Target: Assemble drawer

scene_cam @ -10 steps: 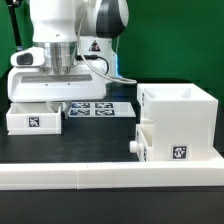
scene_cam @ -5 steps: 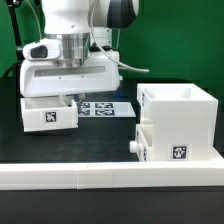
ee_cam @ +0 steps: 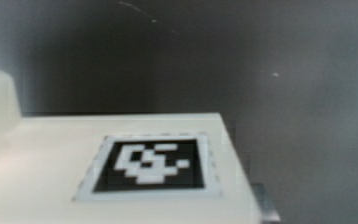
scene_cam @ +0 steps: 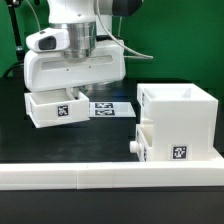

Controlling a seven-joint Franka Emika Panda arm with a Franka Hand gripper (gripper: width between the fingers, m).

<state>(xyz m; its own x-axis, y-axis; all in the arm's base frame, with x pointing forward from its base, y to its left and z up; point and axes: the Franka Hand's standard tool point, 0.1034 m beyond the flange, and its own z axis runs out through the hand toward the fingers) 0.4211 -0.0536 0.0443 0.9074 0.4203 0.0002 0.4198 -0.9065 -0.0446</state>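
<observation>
In the exterior view my gripper (scene_cam: 73,94) is shut on a small white drawer tray (scene_cam: 55,109) with a square tag on its front. It holds the tray slightly tilted above the black table, at that view's left. The tall white housing (scene_cam: 182,118) stands at that view's right. A second tray sits in its lower slot with its round knob (scene_cam: 133,147) sticking out. In the wrist view the held tray's white face and tag (ee_cam: 153,162) fill the near part. The fingertips are mostly hidden.
The marker board (scene_cam: 112,107) lies flat on the table behind the held tray. A long low white wall strip (scene_cam: 100,179) runs along the front edge. A green backdrop stands behind the arm.
The tray has been lifted off the table and carried toward the exterior view's right, closer to the housing, with the arm swinging along and the tray tilting slightly.
</observation>
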